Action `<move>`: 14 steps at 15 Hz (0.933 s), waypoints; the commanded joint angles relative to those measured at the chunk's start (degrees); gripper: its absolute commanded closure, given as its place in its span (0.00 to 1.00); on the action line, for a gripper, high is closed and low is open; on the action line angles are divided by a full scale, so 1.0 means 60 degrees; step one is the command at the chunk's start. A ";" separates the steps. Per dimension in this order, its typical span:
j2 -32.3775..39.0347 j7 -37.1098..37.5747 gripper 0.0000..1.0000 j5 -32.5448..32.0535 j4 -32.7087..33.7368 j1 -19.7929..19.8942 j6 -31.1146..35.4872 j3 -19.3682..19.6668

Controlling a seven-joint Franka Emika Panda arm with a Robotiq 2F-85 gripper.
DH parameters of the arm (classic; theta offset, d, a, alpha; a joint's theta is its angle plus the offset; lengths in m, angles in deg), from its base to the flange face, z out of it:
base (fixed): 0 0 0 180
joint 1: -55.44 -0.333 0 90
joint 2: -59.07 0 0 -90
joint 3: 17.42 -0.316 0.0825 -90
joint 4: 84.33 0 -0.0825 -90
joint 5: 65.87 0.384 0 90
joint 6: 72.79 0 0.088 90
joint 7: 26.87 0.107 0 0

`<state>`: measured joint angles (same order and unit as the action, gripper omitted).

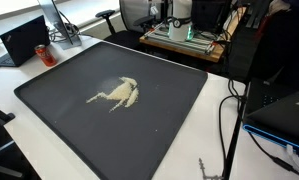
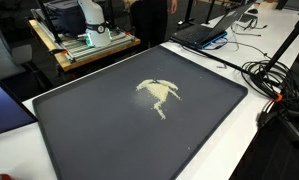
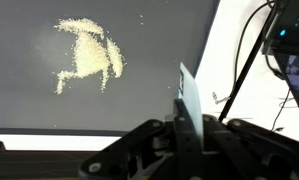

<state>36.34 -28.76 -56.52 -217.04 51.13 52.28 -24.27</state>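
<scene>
Claw (image 3: 188, 122) is clamped shut on the bottom of a thin white card (image 3: 188, 90); it looks light, stiff, maybe slippery. The loose grains (image 3: 87, 55) mid-tray (image 3: 19, 100) would probably scatter easily.

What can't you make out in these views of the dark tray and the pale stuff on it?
- Tool: outside both exterior views; only the wrist view shows it.
- White strip: lower end hidden inside the tool; what it is, unclear.
- Grains: too small in every view to identify.
- Tray: cut off by the wrist view's top and left edges.
</scene>
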 commanded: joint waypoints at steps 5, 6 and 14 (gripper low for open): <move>0.0506 0.1431 0.99 -0.1530 -0.0149 0.0566 0.1181 -0.0241; 0.0793 0.1936 0.99 -0.2188 -0.0147 0.0805 0.1594 -0.0367; 0.3711 0.4567 0.99 -0.5463 0.1030 0.1008 0.1366 -0.0362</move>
<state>51.97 -5.73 -85.48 -215.73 58.32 62.27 -26.72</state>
